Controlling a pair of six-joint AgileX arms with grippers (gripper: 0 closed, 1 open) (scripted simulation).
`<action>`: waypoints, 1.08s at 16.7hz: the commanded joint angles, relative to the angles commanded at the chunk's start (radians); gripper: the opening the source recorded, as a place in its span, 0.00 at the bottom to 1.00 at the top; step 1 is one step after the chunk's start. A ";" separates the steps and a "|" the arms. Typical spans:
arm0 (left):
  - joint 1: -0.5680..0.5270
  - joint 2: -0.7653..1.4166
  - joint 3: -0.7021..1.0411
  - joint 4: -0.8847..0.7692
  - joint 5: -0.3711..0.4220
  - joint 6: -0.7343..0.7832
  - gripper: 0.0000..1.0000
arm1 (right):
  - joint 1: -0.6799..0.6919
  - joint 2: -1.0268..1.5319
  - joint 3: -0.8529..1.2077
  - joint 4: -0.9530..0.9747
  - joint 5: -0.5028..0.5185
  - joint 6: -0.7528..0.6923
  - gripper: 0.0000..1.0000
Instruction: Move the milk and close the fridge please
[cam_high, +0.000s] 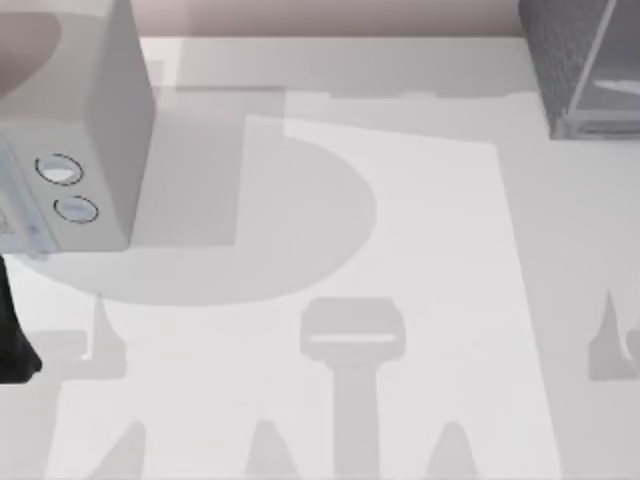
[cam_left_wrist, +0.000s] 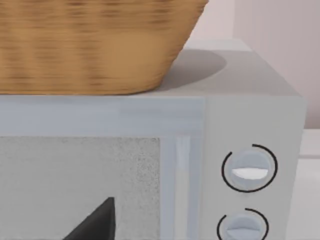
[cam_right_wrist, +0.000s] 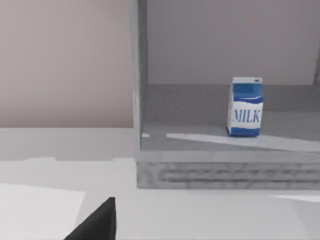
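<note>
The milk (cam_right_wrist: 246, 107) stands upright inside the open fridge (cam_right_wrist: 200, 172), likely light, stiff and slightly crushable, best pinched across its flat sides; whether either end effector is open I cannot tell.

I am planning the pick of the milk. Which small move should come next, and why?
Probably advance the right end effector toward the milk. The carton stands upright, untouched, on the floor of the open fridge, well ahead of that end effector. The left arm faces the microwave.
</note>
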 joint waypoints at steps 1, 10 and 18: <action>0.000 0.000 0.000 0.000 0.000 0.000 1.00 | -0.003 0.004 0.002 0.002 -0.001 0.000 1.00; 0.000 0.000 0.000 0.000 0.000 0.000 1.00 | 0.000 -0.241 0.204 -0.380 -0.001 -0.008 1.00; 0.000 0.000 0.000 0.000 0.000 0.000 1.00 | -0.001 -0.621 0.516 -1.130 0.004 -0.014 1.00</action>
